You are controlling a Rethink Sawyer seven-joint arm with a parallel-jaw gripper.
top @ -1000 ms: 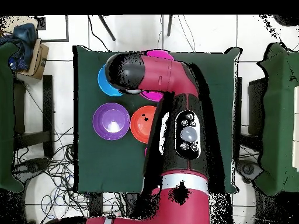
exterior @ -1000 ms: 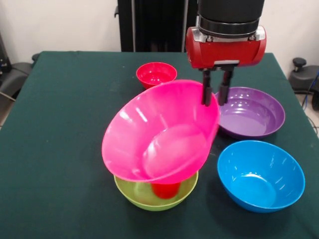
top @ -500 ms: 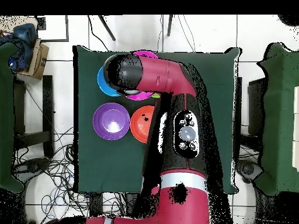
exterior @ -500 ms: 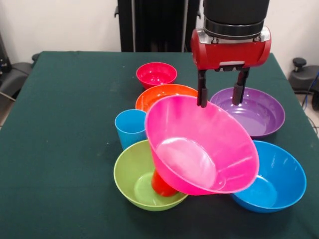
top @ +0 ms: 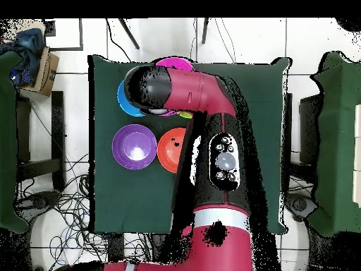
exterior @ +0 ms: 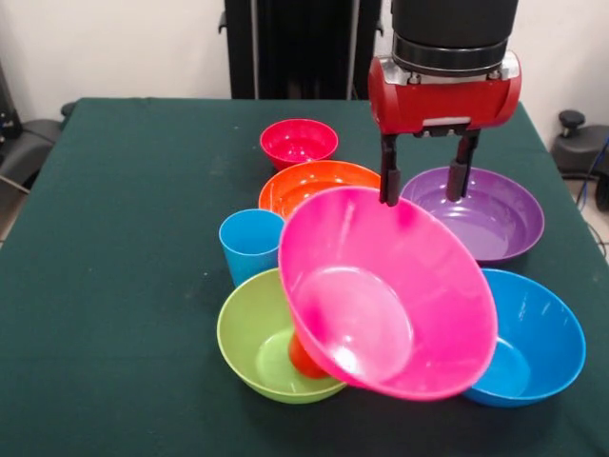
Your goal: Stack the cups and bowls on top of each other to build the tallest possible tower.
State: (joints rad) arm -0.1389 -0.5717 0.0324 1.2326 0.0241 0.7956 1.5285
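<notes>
Red wrist housing (exterior: 444, 93), black cylinder above, seemingly dark tool (exterior: 423, 172).

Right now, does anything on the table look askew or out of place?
Yes. The hot pink bowl sits steeply tilted, propped on the red cup inside the lime green bowl and leaning over the blue bowl. The open pincer hangs above its rim.

You had bright, even room light from above; white glare spots sat on the glossy hot pink plastic bowl (exterior: 385, 290), soft shadows pooled beneath it, focus held.
</notes>
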